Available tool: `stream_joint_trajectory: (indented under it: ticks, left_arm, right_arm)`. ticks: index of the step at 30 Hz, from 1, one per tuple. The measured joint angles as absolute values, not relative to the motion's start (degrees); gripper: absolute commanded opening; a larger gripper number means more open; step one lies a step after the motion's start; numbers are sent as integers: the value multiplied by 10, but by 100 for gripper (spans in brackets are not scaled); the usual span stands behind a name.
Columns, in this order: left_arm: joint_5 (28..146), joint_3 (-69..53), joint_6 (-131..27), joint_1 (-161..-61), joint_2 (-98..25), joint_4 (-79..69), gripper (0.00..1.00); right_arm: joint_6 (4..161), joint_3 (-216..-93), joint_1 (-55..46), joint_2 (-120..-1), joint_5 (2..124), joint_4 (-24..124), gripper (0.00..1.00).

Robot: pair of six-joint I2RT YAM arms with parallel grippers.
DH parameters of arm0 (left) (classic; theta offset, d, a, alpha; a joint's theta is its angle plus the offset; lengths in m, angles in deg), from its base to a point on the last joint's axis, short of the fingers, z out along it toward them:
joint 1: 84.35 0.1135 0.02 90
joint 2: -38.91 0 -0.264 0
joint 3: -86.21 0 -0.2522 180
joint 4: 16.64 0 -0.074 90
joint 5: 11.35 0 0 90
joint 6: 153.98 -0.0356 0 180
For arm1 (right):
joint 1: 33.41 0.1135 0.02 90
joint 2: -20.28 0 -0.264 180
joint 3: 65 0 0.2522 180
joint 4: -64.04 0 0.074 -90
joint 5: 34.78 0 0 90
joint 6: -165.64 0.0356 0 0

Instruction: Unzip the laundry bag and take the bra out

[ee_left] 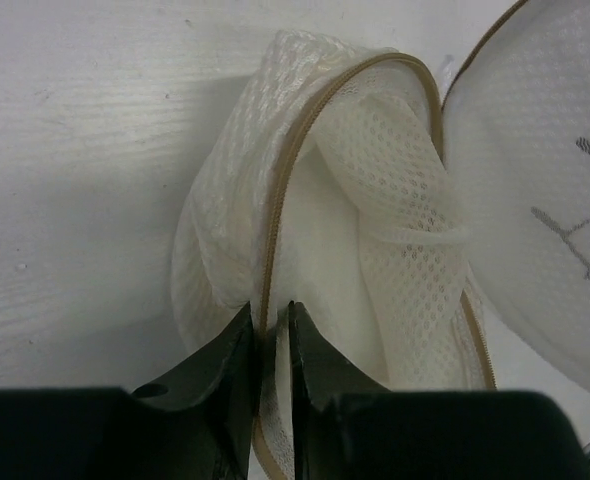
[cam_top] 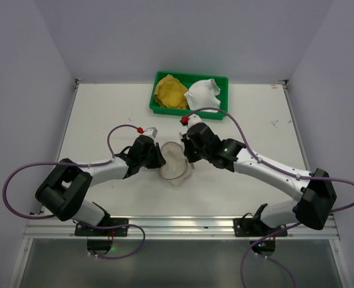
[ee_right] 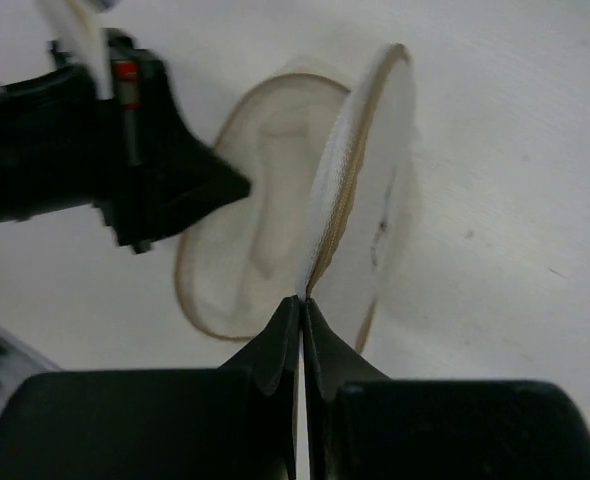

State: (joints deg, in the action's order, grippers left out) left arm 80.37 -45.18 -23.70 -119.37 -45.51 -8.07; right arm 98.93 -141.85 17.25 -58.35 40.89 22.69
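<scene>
White tabletop [cam_top: 99, 120]; laundry bag [cam_top: 174, 165] held between my left claw [ee_left: 269, 320] and right claw [ee_right: 302, 305], both pinched shut on its rims (thin bite). Risk: mesh slips free under harder pull.

No legible words, brands, numbers or signs anywhere. Nearest to a marking: a thin grey stitched squiggle [ee_left: 585, 235] on the flat mesh face of the laundry bag [ee_left: 375, 200], broken lines only, not readable as letters. Likewise a small red tab [ee_right: 123, 72] in the right wrist view, too blurred to show any print.
</scene>
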Motion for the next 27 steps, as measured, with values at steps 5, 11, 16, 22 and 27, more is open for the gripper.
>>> stream_joint_trajectory:
  ticks: [5,11,16,22,27]
  left_arm:
    - [810,-465,-224,-1194,-453,-97,20]
    - [805,-504,-208,-1194,-419,-94,25]
    - [798,-527,-193,-1194,-383,-93,40]
    - [786,-558,-179,-1190,-353,-89,50]
    - [777,-566,-174,-1172,-313,-54,58]
  right_arm:
    - [956,-1418,203,-615,531,302,2]
    - [944,-1418,206,-699,616,357,1]
    - [944,-1418,206,-754,666,386,1]
    - [945,-1418,206,-787,701,399,1]
    - [946,-1418,206,-800,714,407,0]
